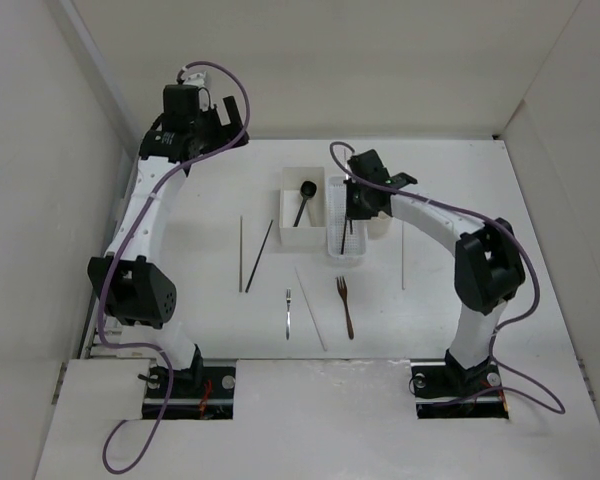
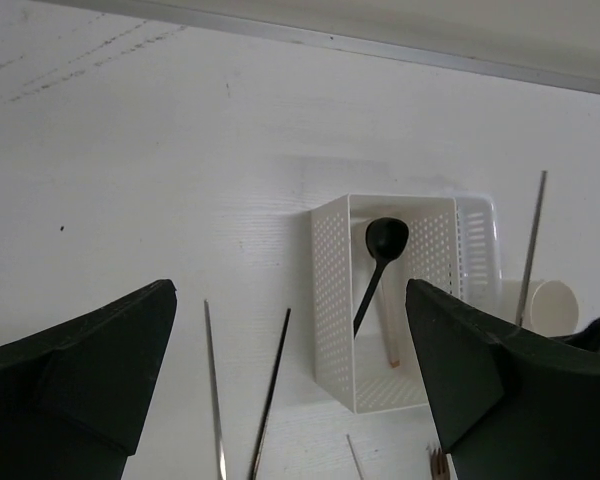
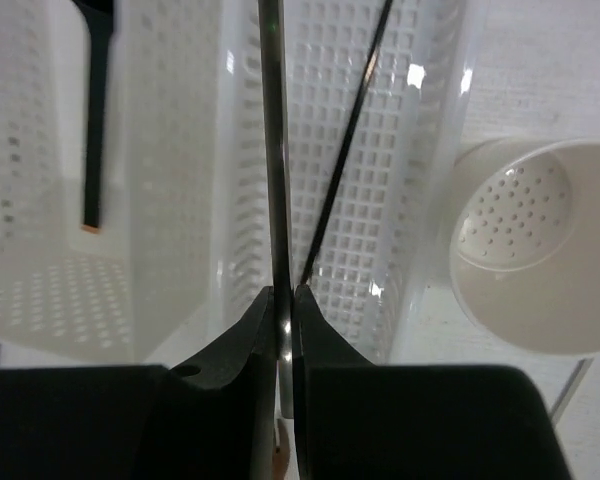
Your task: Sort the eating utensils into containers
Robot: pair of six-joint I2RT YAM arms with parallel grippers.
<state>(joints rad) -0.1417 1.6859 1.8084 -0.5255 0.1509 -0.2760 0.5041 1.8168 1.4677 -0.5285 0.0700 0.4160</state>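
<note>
Both left fingers (image 2: pixel 90 370) stand wide apart, holding nothing; four thin chopsticks (image 1: pixel 241 253) lie on the surface (image 1: pixel 200 250); black spoon (image 1: pixel 302 200) in square box (image 1: pixel 302 237); silver fork (image 1: pixel 289 312), brown fork (image 1: pixel 344 303) nearer the bases; right fingers (image 3: pixel 250 350) pinched on a chopstick (image 3: pixel 271 150) over narrow basket (image 1: pixel 346 248); cream cup (image 3: pixel 540 250) just beside.

white left arm (image 1: pixel 140 215) and right arm (image 1: pixel 430 216), black joints, black left claw (image 2: pixel 290 290) and right claw (image 3: pixel 285 292), purple cables (image 1: pixel 220 66).
</note>
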